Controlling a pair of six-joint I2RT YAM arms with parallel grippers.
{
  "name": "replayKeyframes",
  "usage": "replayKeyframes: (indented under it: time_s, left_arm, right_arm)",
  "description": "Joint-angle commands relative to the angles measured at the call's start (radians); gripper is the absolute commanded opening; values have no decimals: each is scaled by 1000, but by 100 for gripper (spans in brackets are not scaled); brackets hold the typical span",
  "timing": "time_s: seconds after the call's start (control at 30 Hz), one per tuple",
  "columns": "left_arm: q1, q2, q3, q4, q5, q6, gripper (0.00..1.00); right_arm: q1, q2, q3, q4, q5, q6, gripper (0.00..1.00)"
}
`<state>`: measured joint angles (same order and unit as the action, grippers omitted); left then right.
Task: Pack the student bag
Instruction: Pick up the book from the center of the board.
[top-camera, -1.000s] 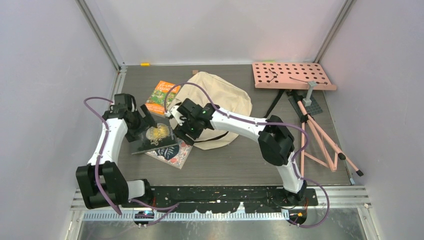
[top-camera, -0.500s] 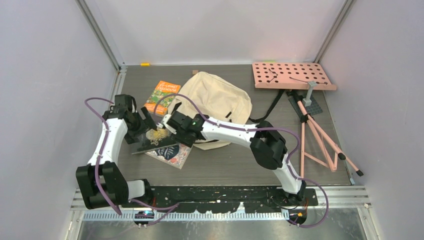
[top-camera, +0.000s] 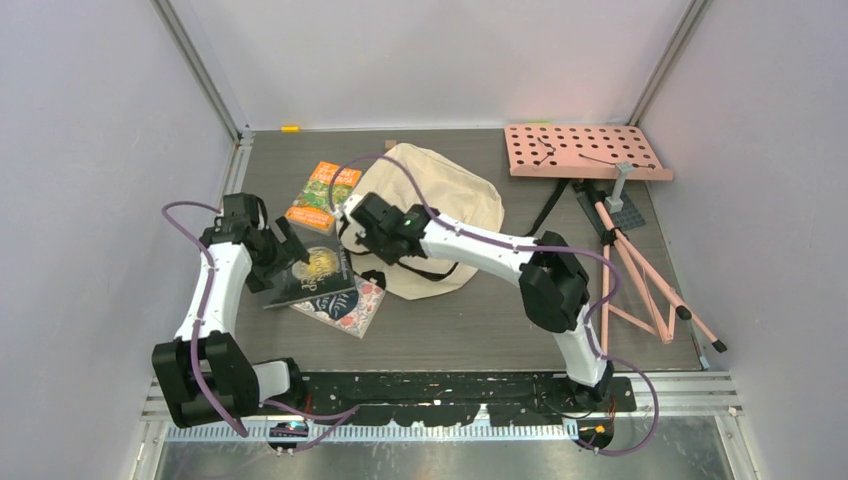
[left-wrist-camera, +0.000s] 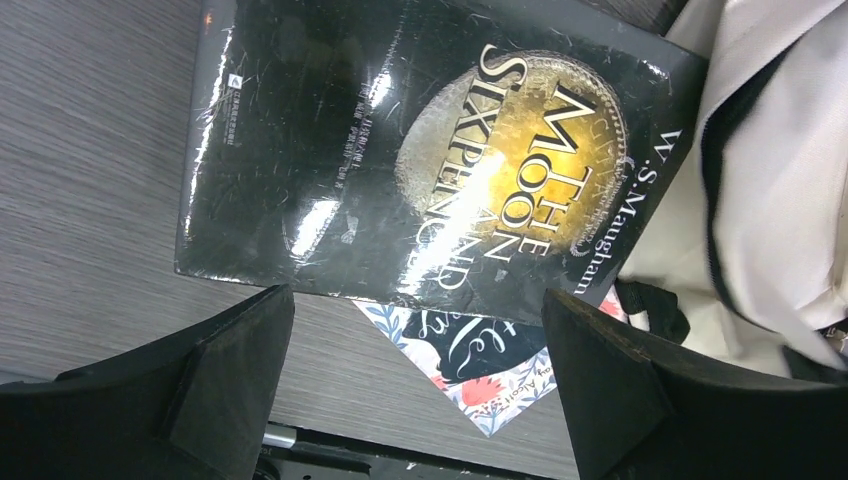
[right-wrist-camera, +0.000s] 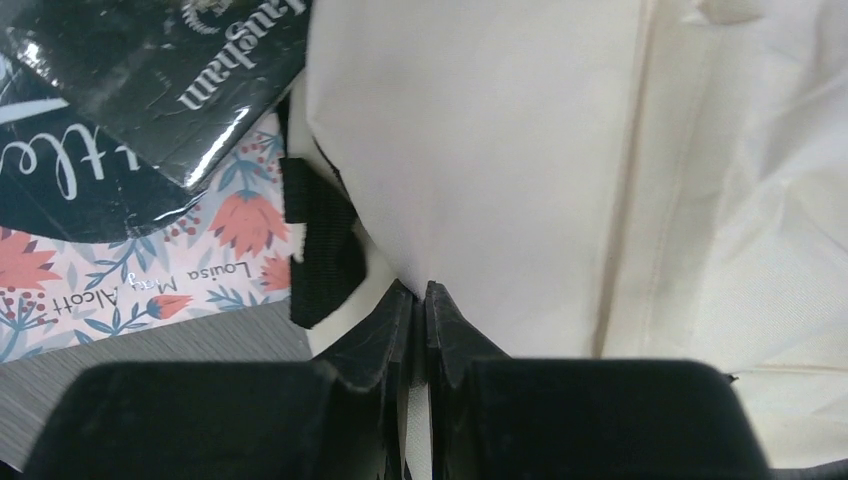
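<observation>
top external: right arm (top-camera: 480, 246) reaches left, fingers (right-wrist-camera: 372, 348) pinching student bag (top-camera: 455, 195)

Pale lilac walls (top-camera: 440, 60) enclose my dark woodgrain counter (top-camera: 470, 330). Metal posts (top-camera: 200, 70) stand in both far corners.

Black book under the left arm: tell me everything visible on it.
The black book has a glossy, scuffed, reflective cover with a gold moon disc, the title "The Moon and Sixpence" and "W. S. Maugham". It lies flat, face up, partly on a floral book and partly on the table. One corner reaches the student bag; contact is unclear. The left gripper hovers above it, jaws wide open, apparently not touching.
</observation>
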<state>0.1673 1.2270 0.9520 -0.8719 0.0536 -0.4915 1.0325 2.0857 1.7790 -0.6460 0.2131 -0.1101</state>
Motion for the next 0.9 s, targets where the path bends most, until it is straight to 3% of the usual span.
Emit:
replayKeyframes:
  time_s: [0.0, 0.23, 0.33, 0.53, 0.87]
  left_arm:
    - [33, -37, -23, 33, 34, -37, 98]
    - [98, -63, -82, 83, 113, -127, 98]
    - [132, -74, -120, 106, 140, -163, 98]
    - [196, -101, -187, 127, 169, -240, 98]
    - [242, -116, -286, 158, 162, -398, 97]
  right_arm:
    - [-108, -107, 25, 27, -53, 119, 13]
    - [-311, -109, 23, 25, -276, 306, 16]
    - [-370, -91, 28, 25, -325, 346, 11]
    - [-473, -70, 51, 12, -156, 398, 2]
    - [-561, 24, 134, -30, 9, 364, 0]
